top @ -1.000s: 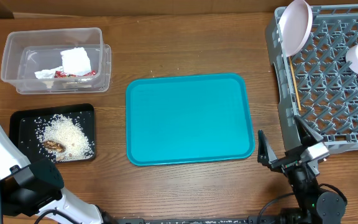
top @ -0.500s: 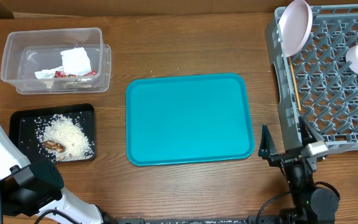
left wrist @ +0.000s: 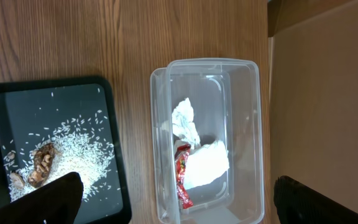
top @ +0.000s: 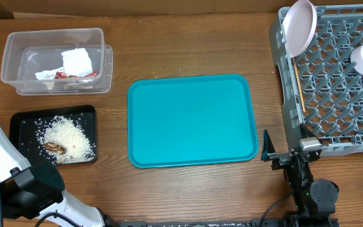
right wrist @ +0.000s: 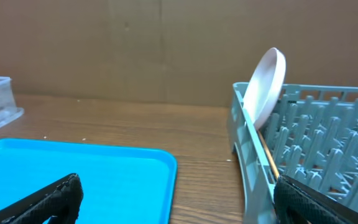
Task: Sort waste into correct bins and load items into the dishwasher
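Your left hand (left wrist: 179, 196) spread, above clear tub (left wrist: 159, 137) and black tray (left wrist: 17, 112), both well left of the teal tray (top: 193, 120); napkin (left wrist: 207, 165), wrapper (left wrist: 182, 180) in the tub, rice (left wrist: 79, 149), scrap (left wrist: 41, 165) still on the black tray. Your right hand (top: 287, 151) spread at the teal tray's near right corner, nearer arm for the rack (top: 333, 94) just right; chopsticks (top: 299, 85) lie along its left wall.

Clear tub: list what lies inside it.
Inside the clear tub lie a crumpled white napkin, a smaller white paper wad and a red wrapper. The napkin covers part of the wrapper; anything beneath it cannot be seen.
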{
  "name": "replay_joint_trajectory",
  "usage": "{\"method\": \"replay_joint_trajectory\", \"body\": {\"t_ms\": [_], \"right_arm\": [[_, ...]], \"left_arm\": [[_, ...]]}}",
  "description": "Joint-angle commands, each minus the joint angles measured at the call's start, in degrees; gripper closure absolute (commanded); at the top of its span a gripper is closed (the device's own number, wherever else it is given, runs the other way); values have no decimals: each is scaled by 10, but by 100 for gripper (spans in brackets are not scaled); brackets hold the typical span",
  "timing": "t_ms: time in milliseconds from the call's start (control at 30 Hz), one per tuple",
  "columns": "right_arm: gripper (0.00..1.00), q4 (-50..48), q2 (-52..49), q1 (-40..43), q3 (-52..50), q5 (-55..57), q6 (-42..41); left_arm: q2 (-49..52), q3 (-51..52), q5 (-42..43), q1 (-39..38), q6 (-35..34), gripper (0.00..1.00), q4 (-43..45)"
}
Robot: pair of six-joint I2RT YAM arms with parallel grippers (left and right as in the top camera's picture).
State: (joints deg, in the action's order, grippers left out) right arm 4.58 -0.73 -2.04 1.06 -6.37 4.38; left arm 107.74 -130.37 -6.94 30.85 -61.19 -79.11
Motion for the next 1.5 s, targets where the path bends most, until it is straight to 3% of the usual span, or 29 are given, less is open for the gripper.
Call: {"method": "replay_joint_trajectory", "body": {"t_ms": [0,200,1467], "right_arm": [[0,-1,6,2,-6,10,9],[0,3,6,3,-6,56,-78],[0,3,6,3,-6,59,-78]], "left_arm": [[3,1,-10,-1,-6,0,0],[3,1,-10,-1,-6,0,0],[3,1,-10,-2,-6,0,0]]}}
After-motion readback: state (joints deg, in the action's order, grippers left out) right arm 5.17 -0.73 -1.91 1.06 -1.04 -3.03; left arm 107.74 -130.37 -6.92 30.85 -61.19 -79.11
